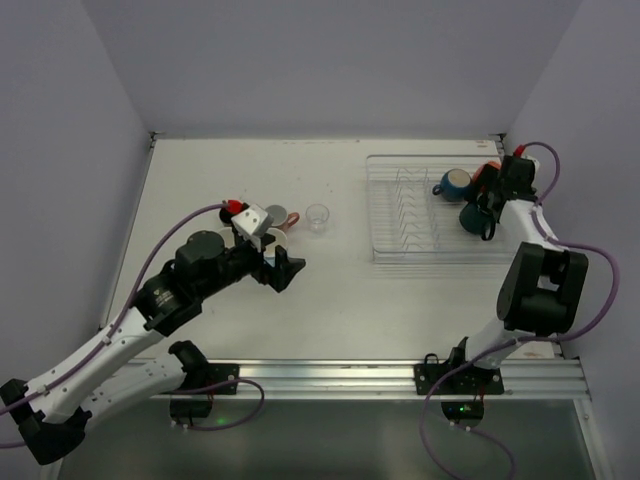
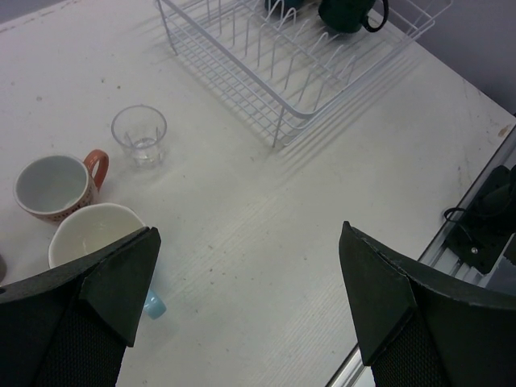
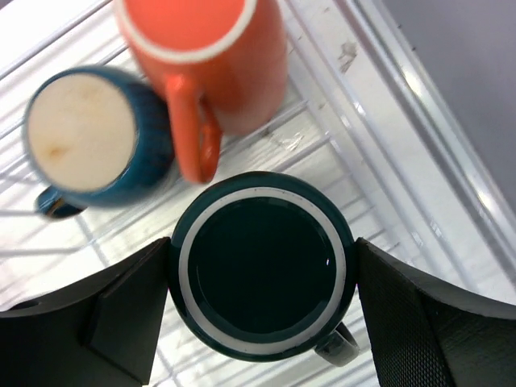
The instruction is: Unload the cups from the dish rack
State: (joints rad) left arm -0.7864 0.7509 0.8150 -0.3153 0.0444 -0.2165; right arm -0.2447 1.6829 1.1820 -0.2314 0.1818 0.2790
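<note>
The white wire dish rack [image 1: 400,215] stands at the back right and also shows in the left wrist view [image 2: 266,89]. My right gripper [image 1: 482,212] is shut on a dark teal cup [image 3: 262,270], one finger on each side, over the rack's right end. An orange cup [image 3: 205,56] and a dark blue cup [image 3: 89,141] sit in the rack just beyond it. My left gripper [image 2: 250,306] is open and empty above the table. Beside it stand a clear glass tumbler [image 2: 139,135], a salmon-pink cup [image 2: 55,187] and a light blue cup [image 2: 95,234].
The metal rail [image 1: 400,372] with the arm bases runs along the near table edge. The side walls stand close to the rack on the right. Bare tabletop [image 1: 330,290] lies between the unloaded cups and the rack.
</note>
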